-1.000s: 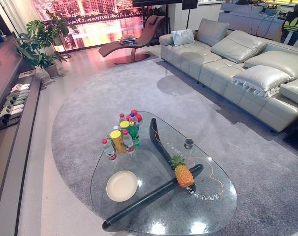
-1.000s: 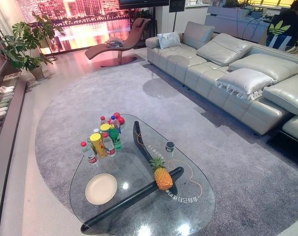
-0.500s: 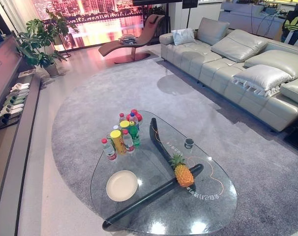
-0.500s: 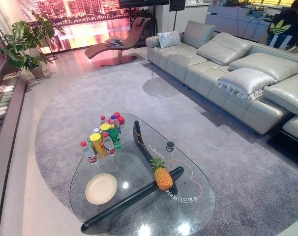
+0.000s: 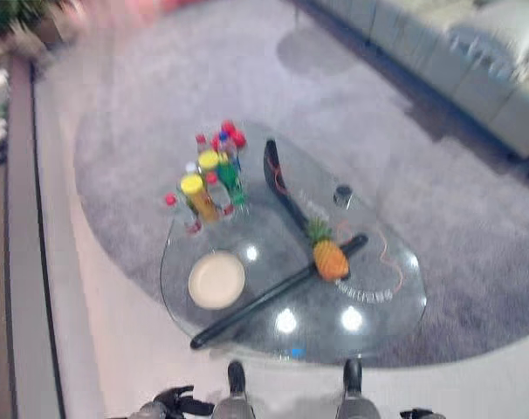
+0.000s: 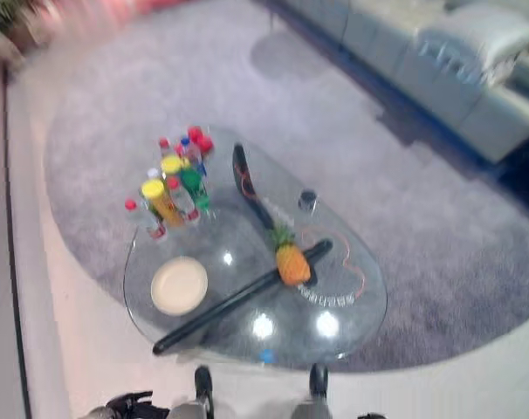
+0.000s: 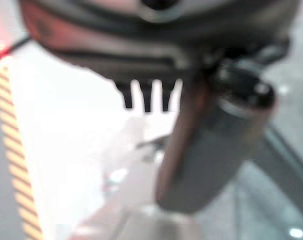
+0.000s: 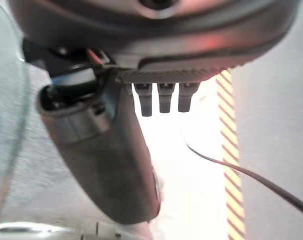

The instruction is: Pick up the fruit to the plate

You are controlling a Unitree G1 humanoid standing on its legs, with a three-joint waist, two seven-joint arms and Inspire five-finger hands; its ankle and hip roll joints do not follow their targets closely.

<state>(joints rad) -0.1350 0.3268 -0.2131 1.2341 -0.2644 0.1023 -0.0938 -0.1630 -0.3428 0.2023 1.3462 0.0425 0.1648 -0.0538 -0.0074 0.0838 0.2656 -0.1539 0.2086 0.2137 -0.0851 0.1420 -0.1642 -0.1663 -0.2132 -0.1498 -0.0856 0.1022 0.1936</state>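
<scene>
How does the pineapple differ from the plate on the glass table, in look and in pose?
The pineapple is orange-yellow with a green leafy crown; the plate is plain and pale. The pineapple has height and rises from the table; the plate lies flat and round. The pineapple sits to the robot's right, over the dark bar; the plate lies left of it. Both rest on the glass, untouched.

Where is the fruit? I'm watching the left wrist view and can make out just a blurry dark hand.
Observer: In the left eye view, the pineapple lies on its side on the glass table, with nothing touching it.
Operator: And the plate?
Observer: The plate lies bare on the same table, to the pineapple's left and apart from it.
Operator: Are the hands close?
Observer: No. The left hand and the right hand hang short of the table's near edge, holding nothing.
</scene>
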